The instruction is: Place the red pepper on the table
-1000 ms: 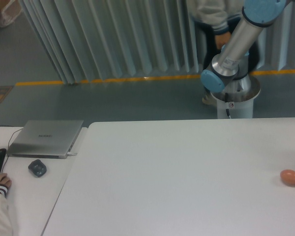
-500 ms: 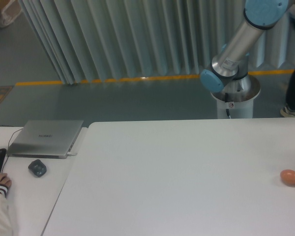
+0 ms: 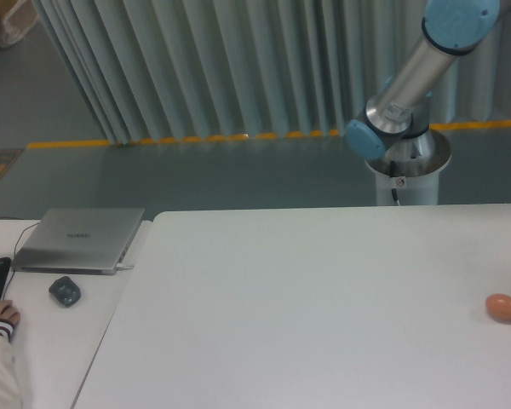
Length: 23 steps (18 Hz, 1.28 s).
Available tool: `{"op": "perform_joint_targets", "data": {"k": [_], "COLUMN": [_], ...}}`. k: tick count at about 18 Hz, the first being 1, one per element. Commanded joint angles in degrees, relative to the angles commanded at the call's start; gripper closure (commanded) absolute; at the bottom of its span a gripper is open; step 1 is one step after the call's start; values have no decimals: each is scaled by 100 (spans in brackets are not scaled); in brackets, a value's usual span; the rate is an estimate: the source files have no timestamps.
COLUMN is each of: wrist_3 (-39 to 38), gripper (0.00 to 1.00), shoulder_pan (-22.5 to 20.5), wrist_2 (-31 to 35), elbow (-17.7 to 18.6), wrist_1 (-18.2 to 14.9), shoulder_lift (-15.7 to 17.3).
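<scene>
My claw is out of view, so I cannot tell its state. No red pepper shows anywhere. The surface carries only an orange-brown egg near its right edge, so the placing looks undone.

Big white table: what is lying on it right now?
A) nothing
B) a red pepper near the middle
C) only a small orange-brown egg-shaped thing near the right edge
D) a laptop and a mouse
C: the egg-shaped thing sits alone near the right edge of the table; no pepper shows, and the laptop and mouse are on the side desk.
</scene>
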<state>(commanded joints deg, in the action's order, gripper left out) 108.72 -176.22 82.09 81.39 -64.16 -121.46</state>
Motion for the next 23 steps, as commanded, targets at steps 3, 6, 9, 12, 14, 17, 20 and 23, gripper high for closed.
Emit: {"op": "perform_joint_targets", "data": {"k": [3,6,9,12,14,17,20,23], "wrist_3": [9,0,0,-35,-192,-754,-1325,-1774], "gripper": [76,76,76,76,75,75,74,74], "shoulder_pan": [0,-17,-44,-9,52,377,755,1133], "wrist_2": [0,26,44,53,53,53,62,62], "elbow": [-18,-35,-26,9,105,386,501,764], "wrist_1": [0,-17,-96,-570,-773,-774,-800,-844], "shoulder_lift": [26,105,342,772,1027,1388,1608,1977]}}
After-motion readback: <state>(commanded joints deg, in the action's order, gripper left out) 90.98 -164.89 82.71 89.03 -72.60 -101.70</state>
